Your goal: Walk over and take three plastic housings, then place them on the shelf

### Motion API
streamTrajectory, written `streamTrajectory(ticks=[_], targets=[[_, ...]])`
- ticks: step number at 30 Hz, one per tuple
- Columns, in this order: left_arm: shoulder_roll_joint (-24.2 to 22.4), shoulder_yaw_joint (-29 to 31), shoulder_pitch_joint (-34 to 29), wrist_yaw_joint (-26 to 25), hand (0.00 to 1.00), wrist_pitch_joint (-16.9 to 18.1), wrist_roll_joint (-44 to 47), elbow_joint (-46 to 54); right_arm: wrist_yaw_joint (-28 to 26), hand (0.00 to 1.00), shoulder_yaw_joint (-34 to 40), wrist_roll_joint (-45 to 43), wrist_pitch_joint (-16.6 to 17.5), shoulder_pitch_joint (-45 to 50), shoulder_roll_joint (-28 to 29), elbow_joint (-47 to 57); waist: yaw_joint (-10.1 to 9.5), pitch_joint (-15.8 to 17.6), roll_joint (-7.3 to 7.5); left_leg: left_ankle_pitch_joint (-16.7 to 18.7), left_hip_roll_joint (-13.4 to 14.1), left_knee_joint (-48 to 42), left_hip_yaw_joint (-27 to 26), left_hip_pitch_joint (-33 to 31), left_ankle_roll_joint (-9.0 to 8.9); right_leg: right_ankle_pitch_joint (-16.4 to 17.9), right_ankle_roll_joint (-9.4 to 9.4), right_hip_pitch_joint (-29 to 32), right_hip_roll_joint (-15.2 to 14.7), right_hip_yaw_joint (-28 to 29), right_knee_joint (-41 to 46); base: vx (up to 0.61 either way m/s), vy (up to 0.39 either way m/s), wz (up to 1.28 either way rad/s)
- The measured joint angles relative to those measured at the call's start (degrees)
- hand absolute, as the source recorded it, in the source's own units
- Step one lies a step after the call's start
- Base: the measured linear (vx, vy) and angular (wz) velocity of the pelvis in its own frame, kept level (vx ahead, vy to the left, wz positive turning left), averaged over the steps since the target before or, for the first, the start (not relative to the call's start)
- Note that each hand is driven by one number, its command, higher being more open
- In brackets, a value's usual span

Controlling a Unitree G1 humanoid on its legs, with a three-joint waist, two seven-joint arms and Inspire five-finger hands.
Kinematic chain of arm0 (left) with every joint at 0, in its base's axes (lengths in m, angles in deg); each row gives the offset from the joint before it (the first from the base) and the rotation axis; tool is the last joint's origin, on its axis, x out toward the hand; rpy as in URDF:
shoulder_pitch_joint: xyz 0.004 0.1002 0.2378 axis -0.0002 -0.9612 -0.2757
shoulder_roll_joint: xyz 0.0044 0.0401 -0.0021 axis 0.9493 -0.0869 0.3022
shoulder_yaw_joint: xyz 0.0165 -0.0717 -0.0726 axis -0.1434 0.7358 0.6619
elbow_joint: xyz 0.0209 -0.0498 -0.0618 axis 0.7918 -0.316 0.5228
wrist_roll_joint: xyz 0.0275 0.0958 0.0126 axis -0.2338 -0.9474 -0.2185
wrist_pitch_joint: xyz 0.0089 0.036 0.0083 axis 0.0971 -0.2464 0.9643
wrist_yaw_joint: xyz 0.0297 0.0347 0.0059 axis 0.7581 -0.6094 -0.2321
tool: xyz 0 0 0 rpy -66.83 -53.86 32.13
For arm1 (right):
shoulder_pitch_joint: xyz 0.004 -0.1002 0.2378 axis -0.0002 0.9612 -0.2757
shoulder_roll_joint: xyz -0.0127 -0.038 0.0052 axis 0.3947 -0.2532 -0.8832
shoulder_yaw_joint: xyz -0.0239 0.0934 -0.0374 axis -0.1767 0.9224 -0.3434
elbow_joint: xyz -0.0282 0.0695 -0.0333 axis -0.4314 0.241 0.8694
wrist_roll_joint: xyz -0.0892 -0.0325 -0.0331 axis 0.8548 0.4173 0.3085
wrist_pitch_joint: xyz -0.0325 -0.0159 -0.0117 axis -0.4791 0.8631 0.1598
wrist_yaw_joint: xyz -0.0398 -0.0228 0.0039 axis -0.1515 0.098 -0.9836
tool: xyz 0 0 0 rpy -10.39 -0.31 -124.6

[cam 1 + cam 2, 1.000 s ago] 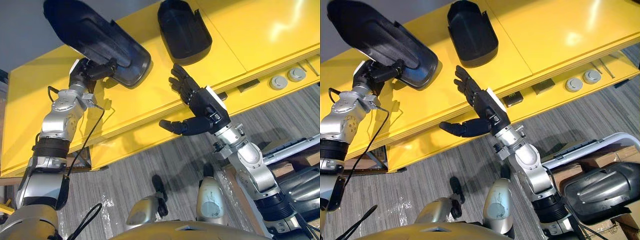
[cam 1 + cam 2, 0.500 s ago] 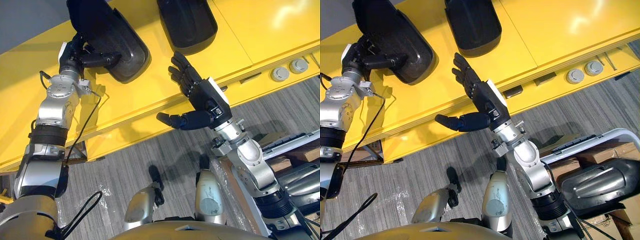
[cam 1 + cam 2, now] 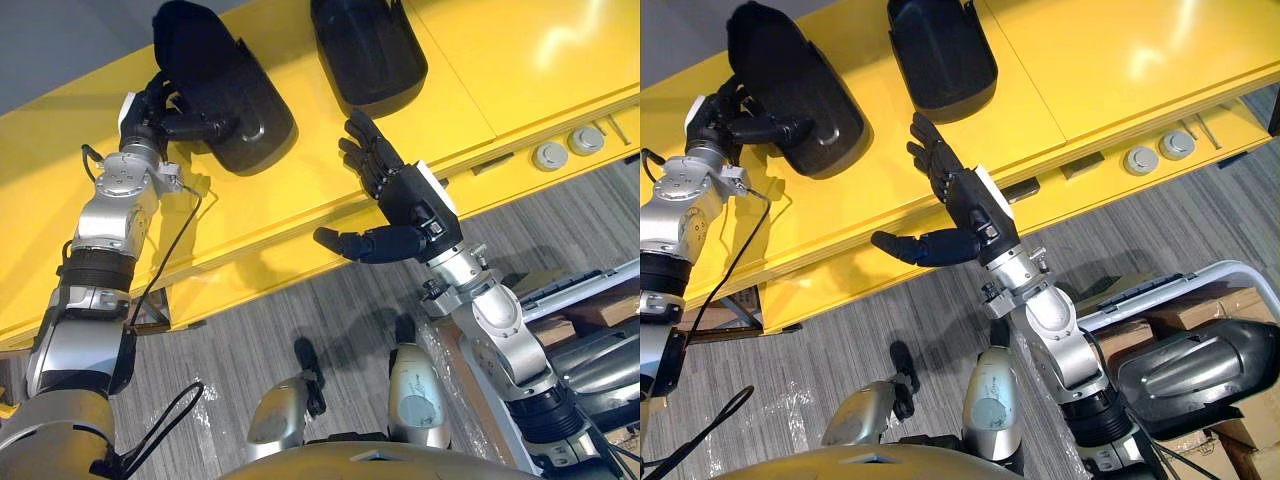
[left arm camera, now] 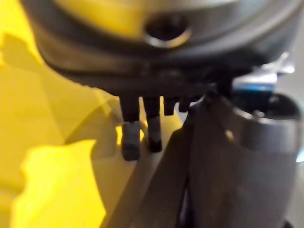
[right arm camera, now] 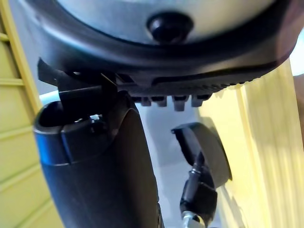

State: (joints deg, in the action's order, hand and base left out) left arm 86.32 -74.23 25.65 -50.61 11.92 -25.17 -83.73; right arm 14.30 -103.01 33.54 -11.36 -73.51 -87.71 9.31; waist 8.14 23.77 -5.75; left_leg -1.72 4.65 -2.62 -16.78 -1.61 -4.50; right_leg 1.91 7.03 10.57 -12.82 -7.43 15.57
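Observation:
My left hand [image 3: 150, 105] is open at the near rim of a black plastic housing [image 3: 225, 95]. It has let go of the housing on the yellow shelf top [image 3: 300, 190] at the back left. A second black housing [image 3: 365, 45] lies on the shelf top a little to the right. My right hand [image 3: 405, 205] hovers open at the shelf's front edge, just below that second housing, fingers spread and thumb pointing left, holding nothing. In the right wrist view the left hand [image 5: 199, 190] is open beside its housing [image 5: 204, 152].
Two round grey discs [image 3: 565, 148] sit on the shelf's lower ledge at the right. Another dark housing [image 3: 1200, 375] lies in a white-framed cart with cardboard at the lower right. Grey plank floor [image 3: 250, 340] runs under the shelf's front edge.
The left hand has swung its housing round and in over the shelf top, closer to the second housing. The right hand has barely moved. The camera has shifted slightly.

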Motion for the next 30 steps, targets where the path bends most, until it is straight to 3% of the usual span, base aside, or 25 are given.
streamTrajectory(ticks=[4,8,21,24,27,30], targets=[[-0.3,-0.1,-1.0,1.1,1.0,-0.3,-3.1,0.2,1.0,1.0,-0.9,0.0,0.0,0.9,0.3,0.0,0.08,-0.4,-0.18,0.1,0.1,0.8,0.0,1.6,-0.04,-0.1,0.14,-1.8,0.1,-0.2,-1.2,0.01,0.0,-0.02],[-1.0,-0.3,-2.0,1.3,1.0,-1.8,-8.6,-1.4,1.0,1.0,-1.2,0.0,0.0,3.5,0.9,-0.2,0.24,-4.0,-0.51,0.2,0.2,1.9,-0.3,2.4,-0.07,-0.6,0.35,-2.7,0.4,-0.2,-3.3,0.07,0.011,-0.05],[-0.8,0.0,-5.6,1.5,1.0,-4.3,-14.9,-6.6,3.6,1.0,-4.6,0.8,1.4,6.8,3.3,-3.0,-1.08,-9.9,-0.58,0.7,1.8,1.9,-0.3,5.2,-0.79,-2.6,-0.14,-8.7,2.3,-1.6,-9.1,0.01,-0.002,0.0],[-0.6,0.1,-5.6,-1.0,1.0,-2.7,-14.3,-6.8,3.8,1.0,-4.8,2.2,1.7,8.1,3.4,-3.0,-1.9,-10.6,-0.5,0.7,1.9,1.9,-0.4,5.1,-0.84,-3.3,-0.38,-8.9,2.8,-1.6,-10.0,-0.05,-0.006,-0.04],[-0.3,0.5,-5.6,-5.0,1.0,1.4,-9.4,-6.8,4.8,1.0,-5.5,2.9,2.0,8.4,3.7,-4.0,-2.5,-11.3,-0.27,0.6,2.0,1.9,-0.2,5.5,-0.91,-3.8,-0.44,-9.8,3.1,-1.8,-11.0,-0.03,-0.007,0.0],[-0.3,5.6,-6.6,-7.6,1.0,4.3,-4.8,-2.1,6.1,1.0,-5.3,4.5,3.5,8.4,5.3,-5.5,-3.02,-11.4,-0.17,0.5,1.9,2.3,-0.4,6.1,-0.83,-4.1,-0.52,-10.0,3.1,-1.8,-11.1,-0.02,0.006,-0.05]])
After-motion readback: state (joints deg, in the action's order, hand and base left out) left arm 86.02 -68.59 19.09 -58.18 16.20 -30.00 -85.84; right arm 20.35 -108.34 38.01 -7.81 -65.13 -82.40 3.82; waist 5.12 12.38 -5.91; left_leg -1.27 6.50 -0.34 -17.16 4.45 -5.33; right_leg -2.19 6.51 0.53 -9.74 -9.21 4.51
